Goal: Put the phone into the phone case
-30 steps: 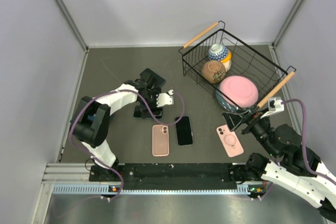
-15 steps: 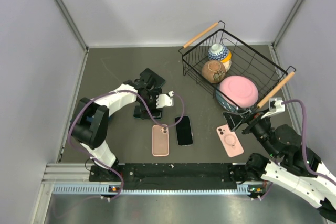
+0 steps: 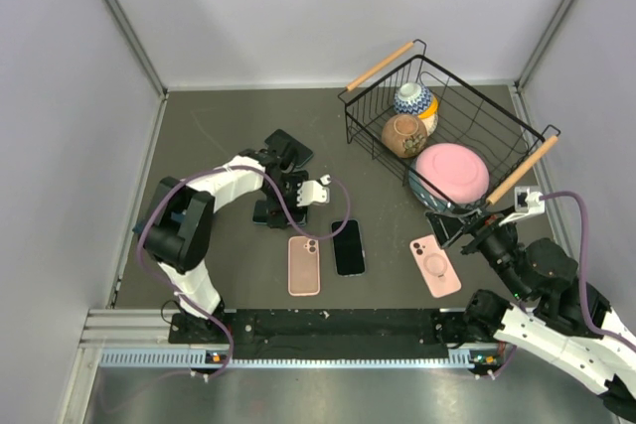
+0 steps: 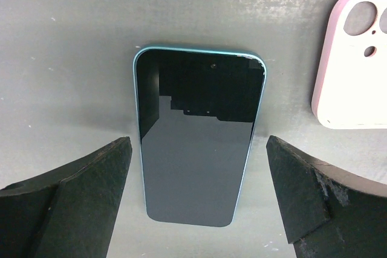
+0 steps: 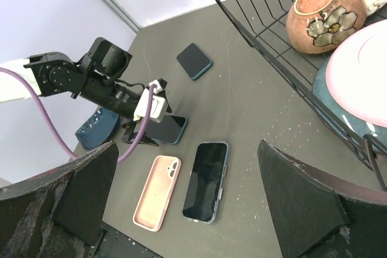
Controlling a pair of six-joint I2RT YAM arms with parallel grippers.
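Observation:
A teal-edged phone (image 4: 198,131) lies screen up on the dark table. My left gripper (image 4: 197,167) is open and astride its near end, one finger (image 4: 91,191) on each side, neither touching it. In the top view the gripper (image 3: 282,202) partly hides this phone (image 3: 264,214). An empty pink phone case (image 3: 303,265) lies open side up just nearer; its corner shows in the left wrist view (image 4: 357,89). A dark phone in a clear case (image 3: 348,246) lies beside it. My right gripper (image 3: 449,228) is open and empty, held above a second pink case (image 3: 434,266).
A wire basket (image 3: 497,126) at the back right holds a pink plate (image 3: 452,171), a brown bowl (image 3: 404,134) and a patterned bowl (image 3: 412,98). Another dark phone (image 3: 289,147) lies behind my left gripper. A blue object (image 5: 97,128) lies at the left.
My left gripper has shifted slightly over the teal phone. My right arm has drifted a little to the right. Nothing was taken hold of.

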